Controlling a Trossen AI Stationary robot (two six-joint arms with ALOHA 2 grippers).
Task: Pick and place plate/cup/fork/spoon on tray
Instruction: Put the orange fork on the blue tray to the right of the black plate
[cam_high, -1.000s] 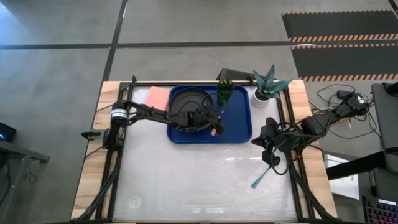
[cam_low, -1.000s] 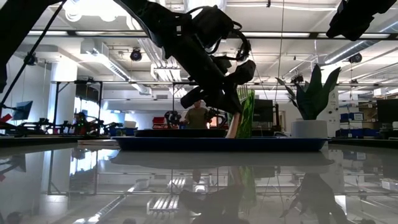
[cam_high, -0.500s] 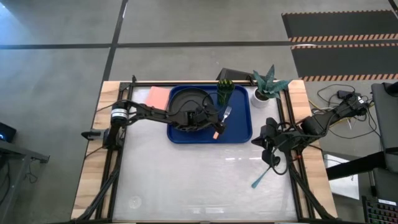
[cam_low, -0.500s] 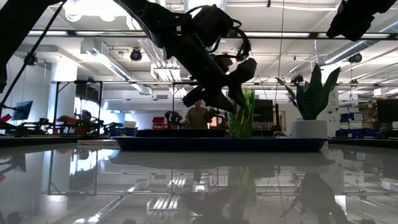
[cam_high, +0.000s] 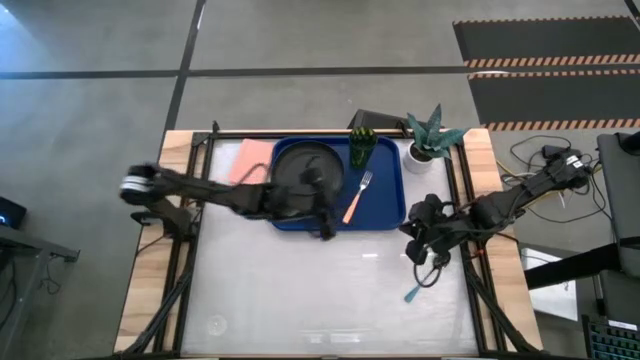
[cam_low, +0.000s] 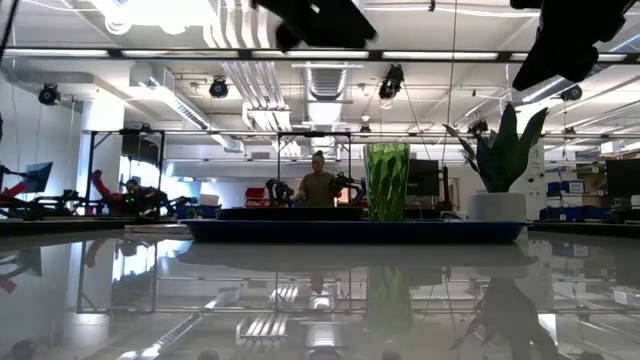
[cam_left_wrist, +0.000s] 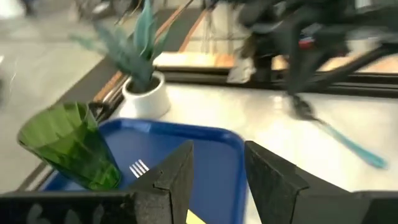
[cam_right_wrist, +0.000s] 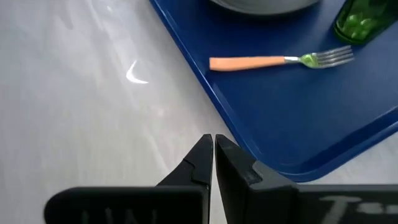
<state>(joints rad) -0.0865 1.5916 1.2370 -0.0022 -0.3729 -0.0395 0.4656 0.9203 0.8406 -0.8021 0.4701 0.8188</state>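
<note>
The left gripper (cam_left_wrist: 214, 171) hung empty, fingers parted, with the fork (cam_high: 356, 195) just ahead on the tray (cam_high: 388, 205) beside the plate (cam_high: 300, 168) and cup (cam_high: 361, 147). The right gripper (cam_right_wrist: 213, 158) (fingers pressed together, empty) hovered near the spoon (cam_high: 416, 289), seemingly apart. No writing was legible.

Bright strip lights on the ceiling (cam_low: 160, 55) behind me light the room evenly, and the glossy table (cam_low: 320, 300) mirrors them so strongly in the low view that the green cup (cam_low: 386, 180) stands over its own pale reflection. From above, my table looks washed out and soft, with only faint shadows under my arms. My left wrist picture is smeared: the potted plant (cam_left_wrist: 134, 53) and spoon (cam_left_wrist: 348, 142) are blurred, while my right wrist view shows the fork (cam_right_wrist: 280, 60) sharp, with one small white glint.
</note>
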